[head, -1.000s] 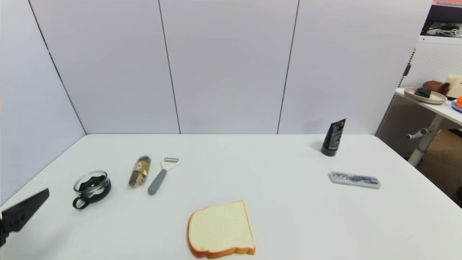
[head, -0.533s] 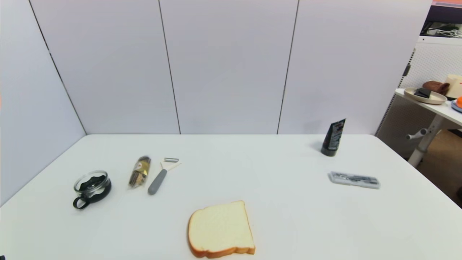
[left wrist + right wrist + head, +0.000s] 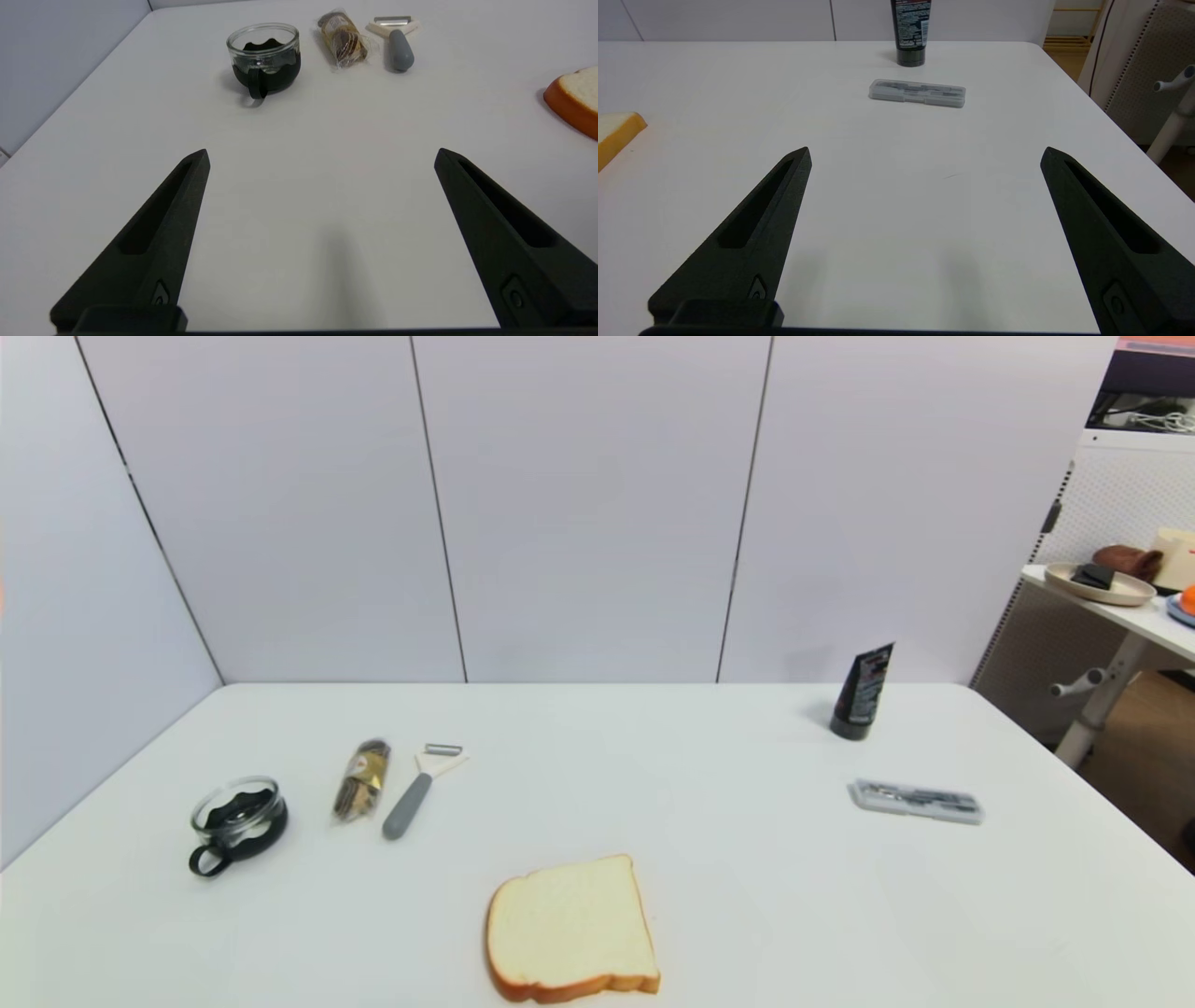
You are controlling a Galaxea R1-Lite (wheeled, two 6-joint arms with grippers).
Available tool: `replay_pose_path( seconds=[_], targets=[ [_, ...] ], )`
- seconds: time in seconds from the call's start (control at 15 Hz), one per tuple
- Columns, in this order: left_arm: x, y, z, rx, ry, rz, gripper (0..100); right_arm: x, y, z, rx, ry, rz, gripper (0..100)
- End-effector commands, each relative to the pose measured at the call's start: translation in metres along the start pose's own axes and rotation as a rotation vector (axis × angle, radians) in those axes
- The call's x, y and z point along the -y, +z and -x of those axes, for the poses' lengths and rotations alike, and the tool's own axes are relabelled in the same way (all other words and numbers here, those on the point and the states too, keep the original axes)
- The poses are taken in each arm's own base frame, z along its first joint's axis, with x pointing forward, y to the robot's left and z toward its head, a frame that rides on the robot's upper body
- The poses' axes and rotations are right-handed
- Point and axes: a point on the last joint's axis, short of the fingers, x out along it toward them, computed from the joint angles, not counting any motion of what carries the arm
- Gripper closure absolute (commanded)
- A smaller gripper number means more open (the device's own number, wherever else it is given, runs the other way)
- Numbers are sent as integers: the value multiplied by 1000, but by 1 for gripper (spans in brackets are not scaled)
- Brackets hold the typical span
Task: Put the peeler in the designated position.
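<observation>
Lying beside wrapped snack (image 3: 359, 780), peeler (image 3: 412, 797), glass cup (image 3: 238, 819) near

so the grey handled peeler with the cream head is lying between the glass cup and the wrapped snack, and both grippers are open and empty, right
Not quite. In the head view the grey-handled, cream-headed peeler lies beside the clear-wrapped snack packet, on the side away from the black-based glass cup; the packet is the middle one. The left gripper and right gripper are indeed open and empty.

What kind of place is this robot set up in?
Probably a lab or test workspace, not a kitchen. A white table is boxed in by plain partition panels, with unrelated props laid out: a peeler, a bread slice and a black tube. A pegboard stands beyond.
</observation>
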Motion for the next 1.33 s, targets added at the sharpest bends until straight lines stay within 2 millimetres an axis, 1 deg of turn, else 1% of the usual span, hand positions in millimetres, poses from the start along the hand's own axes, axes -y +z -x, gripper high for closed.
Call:
replay_pose_path(
  seconds=[0.07, 0.33, 1.33],
  targets=[
    [0, -3, 5, 73, 6, 5, 0, 0, 0, 0, -1, 2, 0, 0],
    [0, -2, 5, 79, 22, 81, 0, 0, 0, 0, -1, 1, 0, 0],
    [0, -2, 5, 80, 23, 84, 0, 0, 0, 0, 1, 1, -1, 0]
  ],
)
